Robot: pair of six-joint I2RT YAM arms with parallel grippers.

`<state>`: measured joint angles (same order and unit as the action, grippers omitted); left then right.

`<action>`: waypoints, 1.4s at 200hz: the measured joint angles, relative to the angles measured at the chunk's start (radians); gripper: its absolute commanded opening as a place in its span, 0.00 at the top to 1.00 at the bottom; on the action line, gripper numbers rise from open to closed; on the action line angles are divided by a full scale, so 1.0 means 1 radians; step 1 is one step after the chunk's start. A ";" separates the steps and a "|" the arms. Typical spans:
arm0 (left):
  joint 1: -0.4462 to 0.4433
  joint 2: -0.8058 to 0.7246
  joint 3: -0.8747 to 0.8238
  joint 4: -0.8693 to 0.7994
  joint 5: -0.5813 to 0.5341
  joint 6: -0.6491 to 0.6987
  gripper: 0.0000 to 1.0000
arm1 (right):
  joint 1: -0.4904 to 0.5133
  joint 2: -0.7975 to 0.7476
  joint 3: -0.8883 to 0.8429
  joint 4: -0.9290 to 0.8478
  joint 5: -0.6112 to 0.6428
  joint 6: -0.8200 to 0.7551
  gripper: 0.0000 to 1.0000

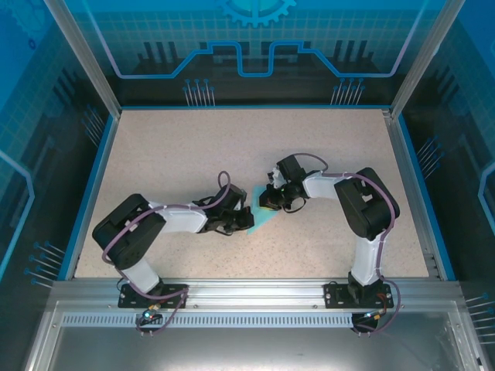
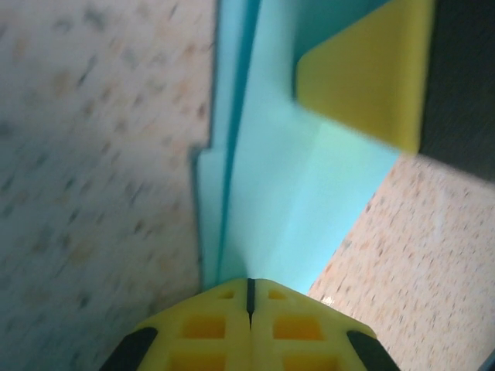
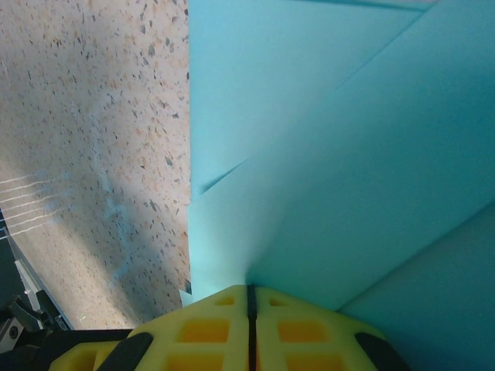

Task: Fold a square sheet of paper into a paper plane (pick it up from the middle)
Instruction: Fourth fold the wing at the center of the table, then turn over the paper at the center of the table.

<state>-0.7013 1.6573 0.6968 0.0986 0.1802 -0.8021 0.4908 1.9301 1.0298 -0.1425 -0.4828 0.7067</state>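
A: So, where's the sheet of paper (image 1: 261,215)?
B: Mid-bench (image 1: 193,147). Turquoise, creased into a pointed shape w/ stacked layers. Can't tell if it lies flat or sits a bit off the surface.
A: Left jaws?
B: At the paper's left edge, pressed together; the pads (image 2: 209,332) meet w/ the paper's edge running in btw them. Clamped on it.
A: Right jaws?
B: At the paper's far-right side, also together, pinching a fold. Right wrist cam has layers fanning out from the pads (image 3: 302,332).
A: Anything else by the paper?
B: From the left wrist cam, one right pad (image 2: 363,77) overlaps the paper's far corner.
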 measured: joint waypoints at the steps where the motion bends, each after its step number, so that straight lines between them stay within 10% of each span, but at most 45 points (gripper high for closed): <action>1: 0.000 -0.004 -0.001 -0.006 0.000 0.000 0.96 | 0.000 0.000 0.000 0.000 0.000 0.000 0.92; 280: 0.029 -0.156 -0.127 -0.107 0.120 -0.030 0.90 | 0.000 0.004 -0.003 0.013 -0.022 -0.004 0.89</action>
<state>-0.6720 1.5013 0.5701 -0.0086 0.3004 -0.8318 0.4904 1.9339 1.0271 -0.1299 -0.5049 0.7025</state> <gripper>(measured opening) 0.105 0.107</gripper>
